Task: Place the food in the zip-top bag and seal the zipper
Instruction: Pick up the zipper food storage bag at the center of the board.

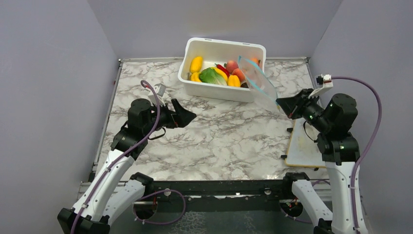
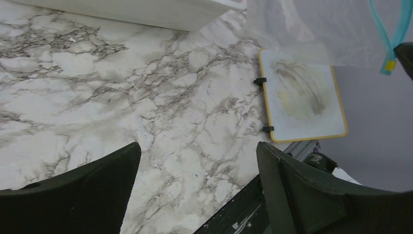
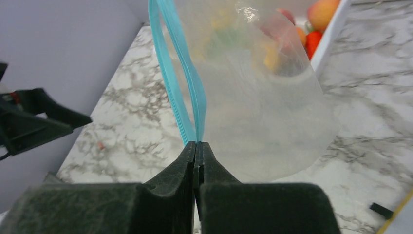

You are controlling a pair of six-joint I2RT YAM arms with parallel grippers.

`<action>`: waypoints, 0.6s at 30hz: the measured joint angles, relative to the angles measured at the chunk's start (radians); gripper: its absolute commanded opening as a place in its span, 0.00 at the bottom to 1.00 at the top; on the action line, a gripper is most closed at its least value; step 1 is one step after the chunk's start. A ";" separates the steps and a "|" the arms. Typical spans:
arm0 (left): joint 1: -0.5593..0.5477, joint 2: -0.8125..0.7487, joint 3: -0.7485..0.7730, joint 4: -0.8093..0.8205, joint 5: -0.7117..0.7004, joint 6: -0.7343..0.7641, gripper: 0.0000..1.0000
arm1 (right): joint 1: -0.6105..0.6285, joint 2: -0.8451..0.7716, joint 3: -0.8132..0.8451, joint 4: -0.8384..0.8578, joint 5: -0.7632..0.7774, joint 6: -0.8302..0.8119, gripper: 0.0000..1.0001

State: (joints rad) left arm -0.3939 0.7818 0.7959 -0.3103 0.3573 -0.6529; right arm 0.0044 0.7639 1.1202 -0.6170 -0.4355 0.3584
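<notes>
The clear zip-top bag [image 1: 257, 80] hangs in the air in front of the white tub, held by one end of its light-blue zipper [image 3: 178, 92]. My right gripper [image 1: 283, 104] is shut on that zipper end; in the right wrist view [image 3: 197, 144] the pads pinch the strip, whose two sides part slightly above. The food lies in the tub: green lettuce [image 1: 210, 76], yellow fruit [image 1: 196, 64], peaches [image 1: 235, 68]. The bag looks empty. My left gripper [image 1: 187, 116] is open and empty over the marble, left of the bag; its fingers [image 2: 92, 190] stand wide apart.
The white tub [image 1: 204, 88] stands at the back centre. A yellow-rimmed white board [image 1: 304, 146] lies at the table's right edge, also in the left wrist view [image 2: 302, 95]. Grey walls close in three sides. The black frame rail [image 1: 214, 187] runs along the near edge.
</notes>
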 measured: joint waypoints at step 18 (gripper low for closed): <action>0.000 0.061 -0.003 0.078 0.133 -0.172 0.83 | 0.000 -0.175 -0.406 0.137 -0.340 0.194 0.01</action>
State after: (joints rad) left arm -0.3939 0.8429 0.7929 -0.2321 0.4904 -0.8253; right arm 0.0044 0.5884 0.7147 -0.4805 -0.7753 0.5526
